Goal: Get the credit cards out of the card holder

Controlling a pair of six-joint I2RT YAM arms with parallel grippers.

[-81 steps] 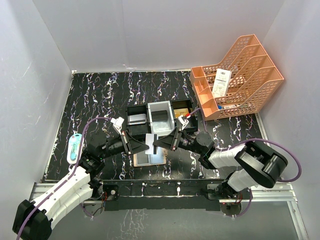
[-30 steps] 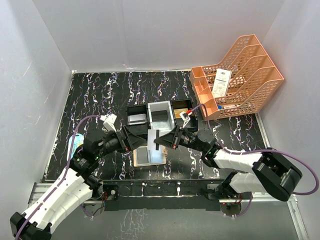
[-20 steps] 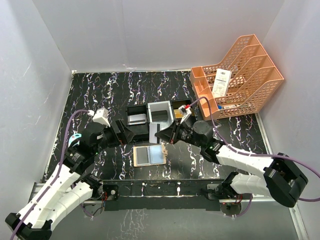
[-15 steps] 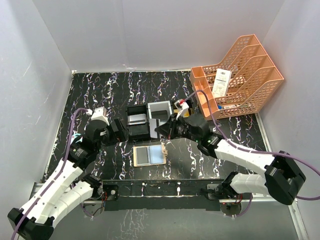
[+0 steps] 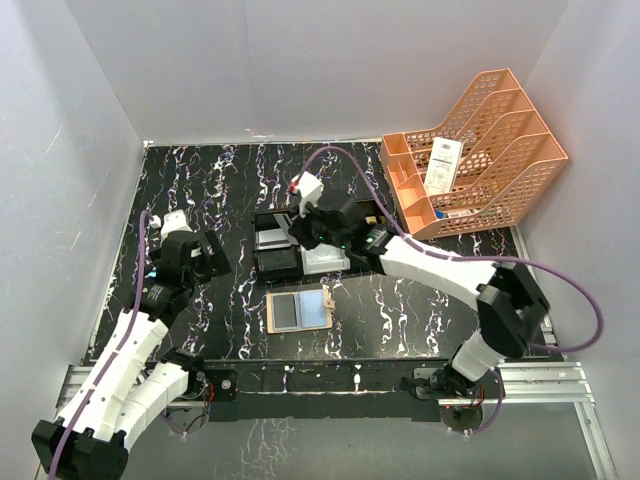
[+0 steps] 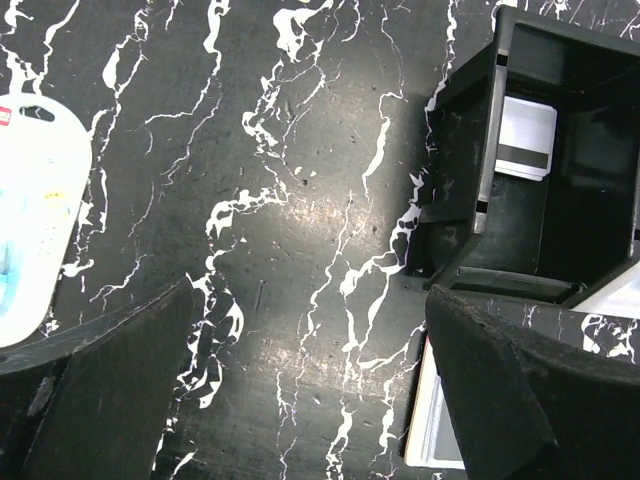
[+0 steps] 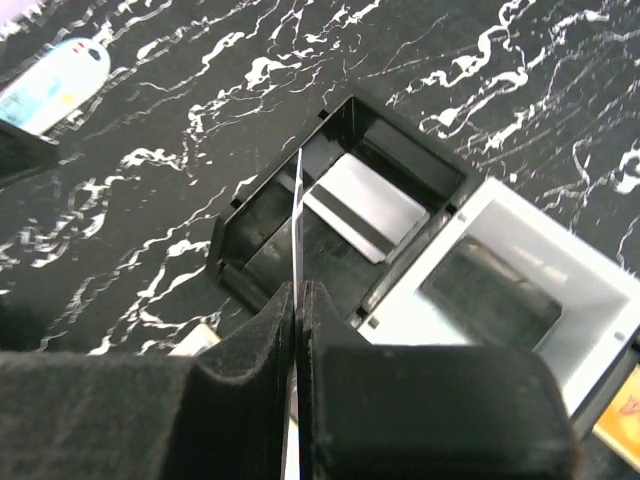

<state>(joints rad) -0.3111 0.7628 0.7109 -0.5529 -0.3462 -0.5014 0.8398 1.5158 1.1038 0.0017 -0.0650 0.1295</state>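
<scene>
The right fingers (image 7: 288,300) are pinched shut on a card (image 7: 299,215). The wrist view only shows it edge-on, a thin pale line, so there's no telling its colour. It hangs over the left compartment of the black-and-grey tray (image 7: 225,255), where a grey card (image 7: 365,205) lies flat. From the top view, that arm hides most of the tray's right compartment. A gold card (image 7: 622,425) is cut off at the wrist view's edge. The right arm reaches far and left from its base, stretched low over the surface (image 5: 200,190).

The left fingers (image 5: 208,256) are spread wide with nothing between them, above bare surface left of the tray, and that arm angles up along the left side. A white and blue packet (image 6: 30,220) is cut off at the left of that wrist view.

The card holder (image 5: 298,311) lies open on the surface just near of the tray, apart from both arms.
</scene>
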